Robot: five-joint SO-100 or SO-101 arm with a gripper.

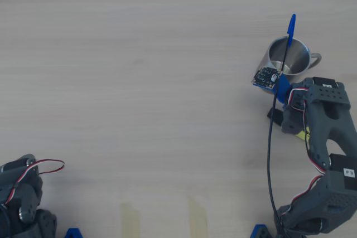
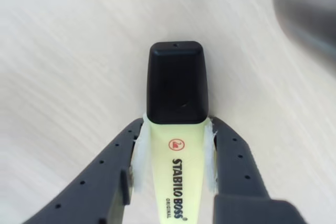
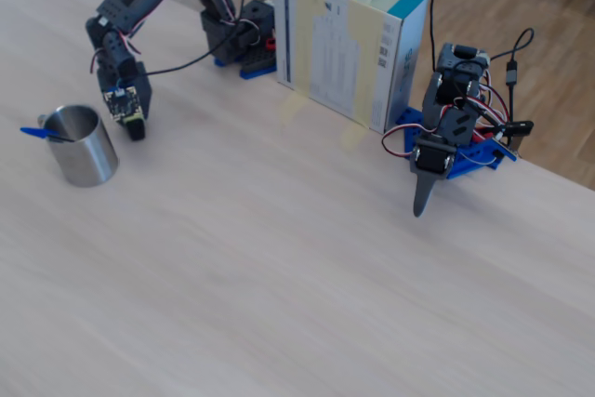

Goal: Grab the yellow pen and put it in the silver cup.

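The yellow pen (image 2: 176, 171) is a chunky highlighter with a black cap (image 2: 177, 82). In the wrist view it sits lengthwise between my gripper (image 2: 176, 129) fingers (image 2: 113, 166), which are shut on its barrel, with the cap sticking out past the tips. From overhead, only the cap end of the pen (image 1: 274, 115) and a bit of yellow show from under the arm, low by the table. The silver cup (image 1: 289, 55) stands just beyond it, with a thin blue pen (image 1: 290, 29) in it. The fixed view shows the gripper (image 3: 136, 125) right of the cup (image 3: 82, 146).
A second arm (image 3: 446, 137) is parked at the table's back right in the fixed view, with its tip hanging down. A white and teal box (image 3: 349, 39) stands between the two arm bases. Tape strips (image 1: 129, 218) mark the table's near edge in the overhead view.
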